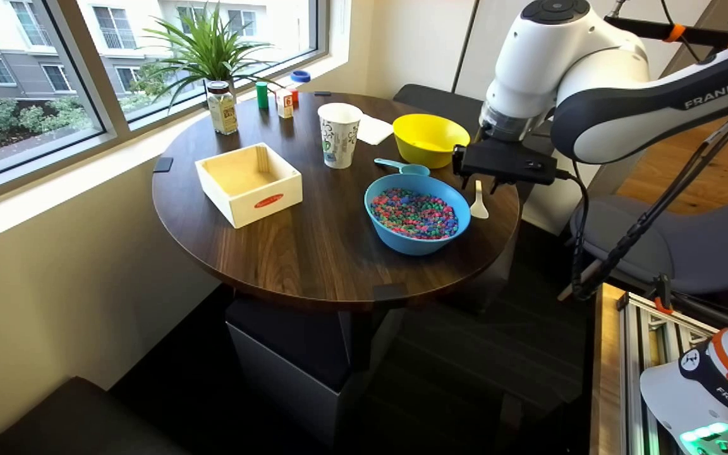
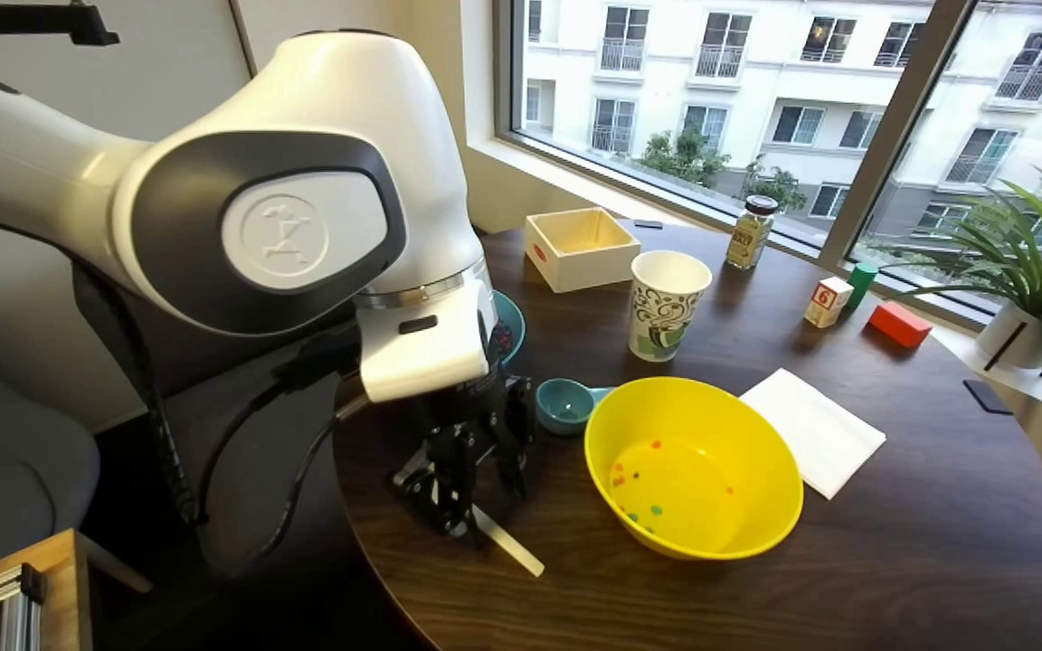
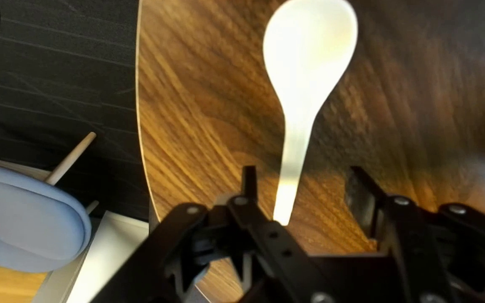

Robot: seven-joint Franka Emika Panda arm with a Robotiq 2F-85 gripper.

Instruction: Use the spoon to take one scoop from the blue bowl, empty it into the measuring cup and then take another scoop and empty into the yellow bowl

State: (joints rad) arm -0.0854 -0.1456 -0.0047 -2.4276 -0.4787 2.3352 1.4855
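The white spoon (image 3: 307, 50) lies on the dark wooden surface (image 1: 313, 240), near the blue bowl (image 1: 414, 247); its head is smooth and oval, its handle narrow. In the wrist view, the tool (image 3: 303, 189) has its fingers well apart, and the handle shows in the gap without being gripped. The surface is round, with visible grain. Around it are a wide window (image 2: 892, 127), a green plant (image 1: 212, 50) and a grey chair (image 1: 705, 246).

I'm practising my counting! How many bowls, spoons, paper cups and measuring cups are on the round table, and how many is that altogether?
Bowls: 2, the blue bowl and the yellow bowl
White spoon: 1
Paper cup: 1
Blue measuring cup: 1
Total: 5
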